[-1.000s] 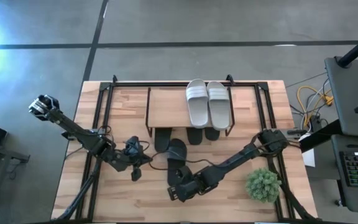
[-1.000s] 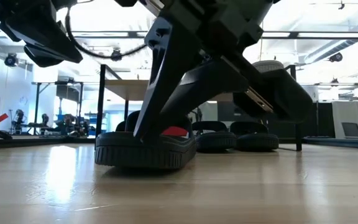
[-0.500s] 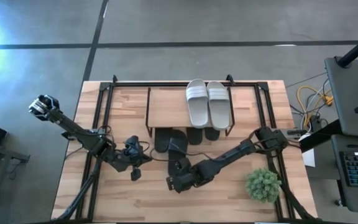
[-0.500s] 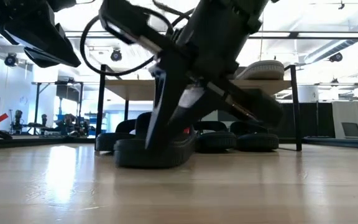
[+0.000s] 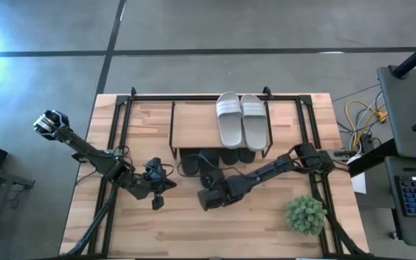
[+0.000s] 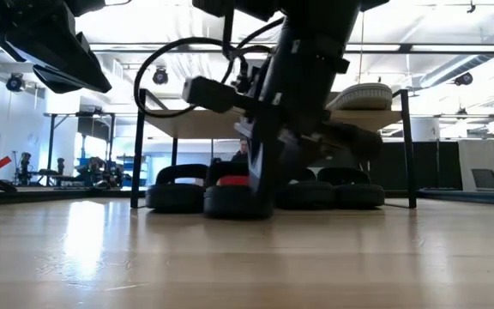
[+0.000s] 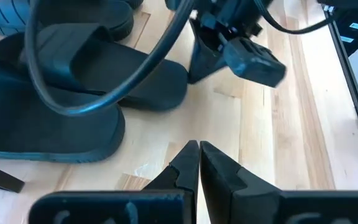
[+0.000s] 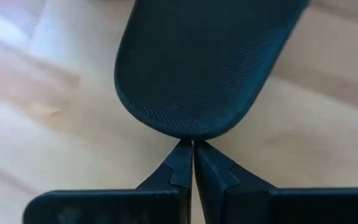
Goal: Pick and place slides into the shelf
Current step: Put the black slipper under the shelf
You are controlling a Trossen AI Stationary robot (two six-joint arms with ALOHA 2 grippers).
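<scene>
Since a second ago my right gripper [image 5: 209, 198] has travelled from the near middle of the table [image 5: 266, 235] toward the shelf [image 5: 193, 126], and the dark slide [image 8: 204, 68] ahead of it has gone with it, from open tabletop to the mouth of the lower tier. From above, that slide is now mostly hidden under the arm and the plank top.

Reason for the arrangement, as I judge it: the lower tier is too low to drop a slide in from above, so I shove it along the wood toe-first. The two white slides [image 5: 242, 119] already lie side by side on the plank top. At table height the dark slides [image 6: 238, 197] sit in a row under the plank; the leftmost one [image 6: 176, 196] rests at the shelf's front leg.

Right gripper: fingertips [image 8: 182, 163] pressed together, holding nothing, their joined point touching the rounded edge of the dark slide's sole. It works as a pusher, not a clamp.

Left gripper [image 7: 199, 163]: fingers together, empty, parked above the table left of the shelf, close to the dark slides but apart from them.

Judgement: this slide needs a little more push to sit fully in line with its neighbours. A plant [image 5: 306, 214] stands well clear on my right.
</scene>
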